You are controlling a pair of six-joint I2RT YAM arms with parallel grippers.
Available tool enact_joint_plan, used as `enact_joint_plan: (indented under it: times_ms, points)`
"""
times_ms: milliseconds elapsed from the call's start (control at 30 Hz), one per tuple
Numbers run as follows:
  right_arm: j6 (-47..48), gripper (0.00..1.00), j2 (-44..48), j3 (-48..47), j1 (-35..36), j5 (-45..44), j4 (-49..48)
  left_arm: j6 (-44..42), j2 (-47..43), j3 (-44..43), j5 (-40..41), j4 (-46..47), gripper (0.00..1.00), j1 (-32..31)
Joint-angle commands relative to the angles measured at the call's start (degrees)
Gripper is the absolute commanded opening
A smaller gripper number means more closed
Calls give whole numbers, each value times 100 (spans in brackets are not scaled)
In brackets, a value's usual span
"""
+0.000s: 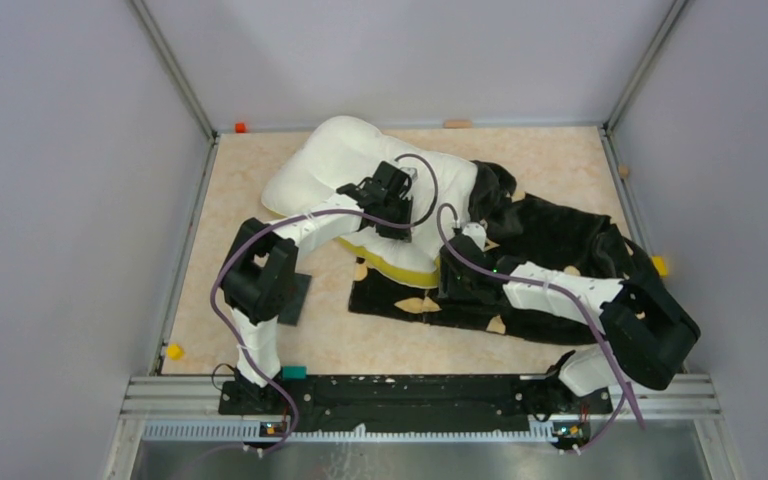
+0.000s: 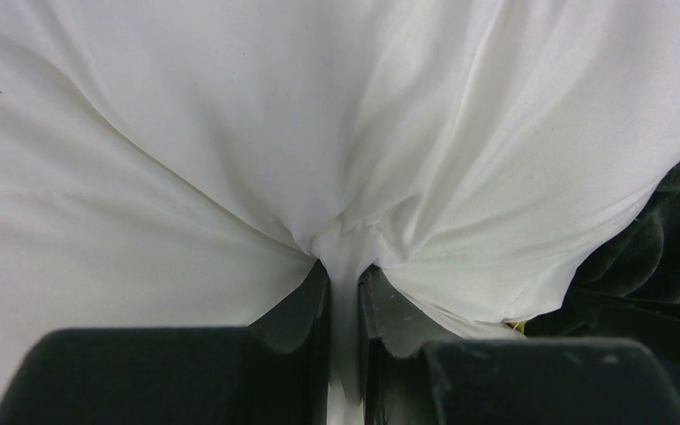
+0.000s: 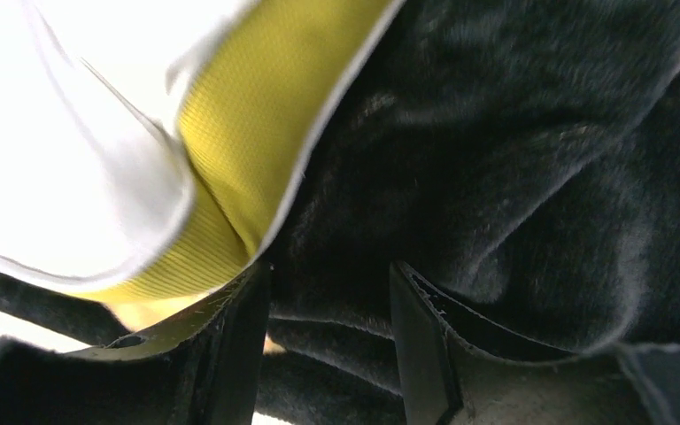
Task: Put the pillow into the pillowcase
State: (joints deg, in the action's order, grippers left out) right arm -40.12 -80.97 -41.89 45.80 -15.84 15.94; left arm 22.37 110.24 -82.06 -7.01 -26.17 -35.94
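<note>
The white pillow (image 1: 335,165) lies at the back middle of the table, and its yellow band (image 1: 400,268) rests on the near-left end of the black flower-print pillowcase (image 1: 560,235). My left gripper (image 1: 396,215) is on top of the pillow. In the left wrist view it (image 2: 343,270) is shut on a pinched fold of the white pillow cover (image 2: 230,133). My right gripper (image 1: 457,265) is at the pillowcase's edge beside the yellow band. In the right wrist view it (image 3: 329,292) is closing on thick folds of black pillowcase (image 3: 496,150), with the yellow band (image 3: 257,115) just to the left.
A small dark card (image 1: 296,298) lies on the table by the left arm. Small blocks sit near the edges: orange (image 1: 240,127), yellow (image 1: 174,351), yellow (image 1: 660,266), and a wooden peg (image 1: 457,124). Grey walls enclose three sides.
</note>
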Motion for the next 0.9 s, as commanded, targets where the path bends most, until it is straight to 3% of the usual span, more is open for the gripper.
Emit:
enact_joint_plan:
  times_ms: [0,200,267,367,500,867]
  points:
    - [36,50,-101,103,149,198,109,12,258,29,202,-186,4,22]
    - [-50,50,-164,298,306,98,2,69,270,3,142,-217,0,40]
    - [-66,46,-198,239,307,59,48,89,256,-12,109,-231,0,35]
    - [-39,20,-28,-37,307,-52,291,80,121,-34,77,-241,0,41]
    - [125,0,314,-666,312,-318,623,-57,-105,-241,-17,-314,0,15]
    - [416,0,1439,-821,533,-103,21,-242,16,-1069,138,-718,0,-363]
